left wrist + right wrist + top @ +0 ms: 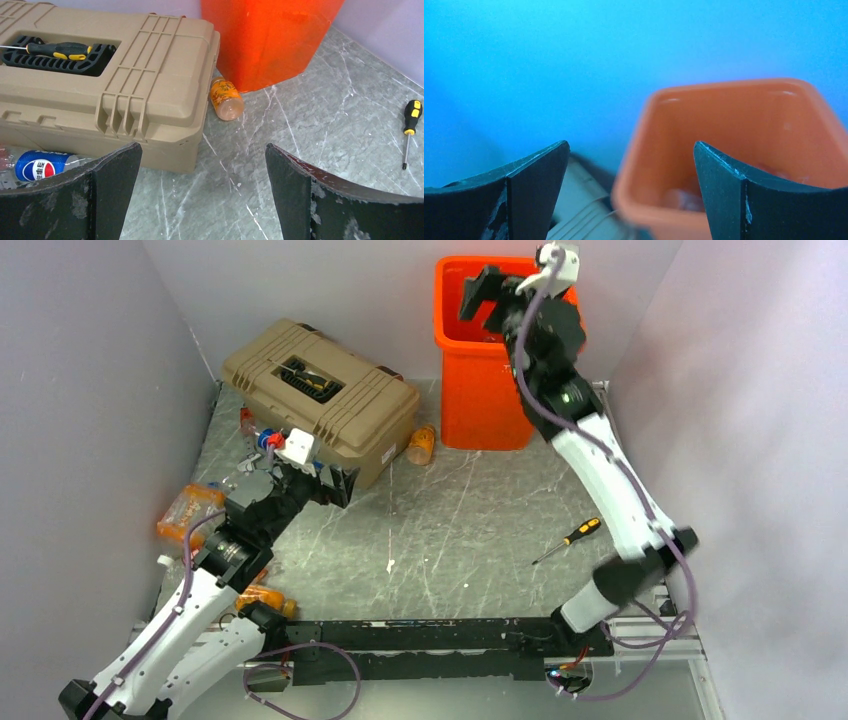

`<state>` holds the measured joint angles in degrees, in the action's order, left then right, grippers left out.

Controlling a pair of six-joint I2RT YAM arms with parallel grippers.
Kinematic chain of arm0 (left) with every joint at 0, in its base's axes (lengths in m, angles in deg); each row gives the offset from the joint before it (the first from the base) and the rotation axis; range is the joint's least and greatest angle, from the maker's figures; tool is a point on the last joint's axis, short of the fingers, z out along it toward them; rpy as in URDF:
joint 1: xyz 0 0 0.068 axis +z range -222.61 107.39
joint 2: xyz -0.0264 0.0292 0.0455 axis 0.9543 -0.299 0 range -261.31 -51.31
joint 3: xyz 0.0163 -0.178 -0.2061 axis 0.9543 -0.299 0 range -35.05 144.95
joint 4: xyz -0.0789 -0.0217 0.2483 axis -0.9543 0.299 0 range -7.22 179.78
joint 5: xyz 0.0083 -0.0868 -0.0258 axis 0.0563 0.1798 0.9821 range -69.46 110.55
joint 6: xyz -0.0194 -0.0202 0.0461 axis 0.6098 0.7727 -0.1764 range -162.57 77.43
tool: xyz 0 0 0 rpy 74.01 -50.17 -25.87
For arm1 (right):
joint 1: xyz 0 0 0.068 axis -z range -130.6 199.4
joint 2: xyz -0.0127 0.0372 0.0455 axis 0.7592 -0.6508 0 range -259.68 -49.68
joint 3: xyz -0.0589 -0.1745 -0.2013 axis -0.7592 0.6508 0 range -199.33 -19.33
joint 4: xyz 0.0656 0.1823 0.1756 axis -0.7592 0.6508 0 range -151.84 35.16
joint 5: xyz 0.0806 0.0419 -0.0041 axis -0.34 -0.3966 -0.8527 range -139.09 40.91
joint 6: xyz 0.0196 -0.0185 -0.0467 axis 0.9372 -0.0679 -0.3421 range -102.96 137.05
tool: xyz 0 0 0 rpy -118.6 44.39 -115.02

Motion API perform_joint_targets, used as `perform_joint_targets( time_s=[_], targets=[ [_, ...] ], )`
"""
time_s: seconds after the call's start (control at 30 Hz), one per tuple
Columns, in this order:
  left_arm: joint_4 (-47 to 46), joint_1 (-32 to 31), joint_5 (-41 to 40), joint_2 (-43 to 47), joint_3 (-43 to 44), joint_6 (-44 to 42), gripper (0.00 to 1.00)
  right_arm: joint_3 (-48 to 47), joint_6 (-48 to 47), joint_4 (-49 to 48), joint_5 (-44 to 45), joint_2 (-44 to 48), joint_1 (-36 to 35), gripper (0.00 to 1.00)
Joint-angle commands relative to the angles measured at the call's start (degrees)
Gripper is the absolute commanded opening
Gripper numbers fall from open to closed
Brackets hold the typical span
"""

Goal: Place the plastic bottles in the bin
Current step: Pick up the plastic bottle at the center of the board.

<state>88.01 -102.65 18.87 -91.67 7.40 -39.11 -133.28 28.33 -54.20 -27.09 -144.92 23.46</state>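
Left gripper (201, 146) and right gripper (631, 143) gape empty; the bottle (226, 98) beside the toolbox (150, 75) looks light and slick, so pinch mid-body.

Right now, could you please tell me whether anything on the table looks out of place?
Yes: a small orange bottle lies on its side between the toolbox and the bin, a Pepsi bottle lies beside the toolbox, and a screwdriver sits loose on the table.

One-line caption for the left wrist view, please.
Open left end effector faces a tan toolbox; an orange bottle lies between toolbox and bin, a screwdriver to the right.
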Motion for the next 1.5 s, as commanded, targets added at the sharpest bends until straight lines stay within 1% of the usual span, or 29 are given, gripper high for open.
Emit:
perform_joint_targets(
  time_s=[0.0,0.1,0.2,0.27,0.37,0.57,0.7,0.8,0.9,1.0,1.13,1.3,1.4,1.47],
  targets=[
    [-0.91,-0.11,-2.30,0.01,2.44,0.30,0.99,16.42,-2.16,-15.45,-4.28,14.80,-7.22,0.99],
    [-2.42,-0.08,-3.29,0.19,1.41,0.62,0.99,31.59,2.74,-22.05,-10.32,23.31,-10.04,0.98],
    [-3.71,-0.18,-3.98,0.24,0.57,1.01,0.99,42.79,6.37,-22.88,-12.49,28.63,-13.60,0.97],
    [-3.75,-0.19,-4.38,0.01,0.64,1.93,0.99,48.39,7.69,-21.29,-11.71,30.41,-16.28,0.97],
    [-1.80,-0.19,-5.09,-0.72,2.09,3.59,1.00,53.92,9.09,-16.07,-9.35,31.14,-19.02,0.97],
    [-0.37,-0.19,-7.16,-1.54,3.26,4.65,0.99,65.36,13.80,-9.42,0.05,34.18,-19.82,1.00],
    [-0.80,-0.19,-8.89,-1.61,2.79,4.50,0.99,68.21,19.30,-4.44,4.04,33.73,-19.43,1.00],
    [-1.36,-0.12,-9.61,-1.63,2.13,4.36,0.99,70.01,23.59,-3.90,8.00,32.78,-19.00,1.00],
    [-0.40,-0.10,-8.31,-2.86,2.65,3.65,1.00,71.17,22.19,-4.08,9.38,31.82,-18.61,1.00],
    [1.32,-0.12,-6.44,-5.47,4.03,2.86,0.99,71.23,20.65,-1.69,12.25,31.43,-18.63,1.00],
    [2.94,-0.19,-5.13,-8.19,5.53,3.14,0.99,74.47,20.69,-1.47,13.59,33.70,-18.50,1.00],
    [4.77,-0.13,-6.47,-10.69,6.98,2.96,0.99,79.69,21.67,-4.85,12.40,38.00,-18.45,0.99],
    [6.09,-0.12,-7.35,-12.14,7.92,3.89,0.98,80.46,22.62,-4.30,13.58,39.33,-18.45,0.98],
    [8.09,-0.18,-9.42,-14.24,9.64,6.62,0.96,80.70,23.69,-2.73,14.99,40.66,-18.45,0.97]
  ],
)
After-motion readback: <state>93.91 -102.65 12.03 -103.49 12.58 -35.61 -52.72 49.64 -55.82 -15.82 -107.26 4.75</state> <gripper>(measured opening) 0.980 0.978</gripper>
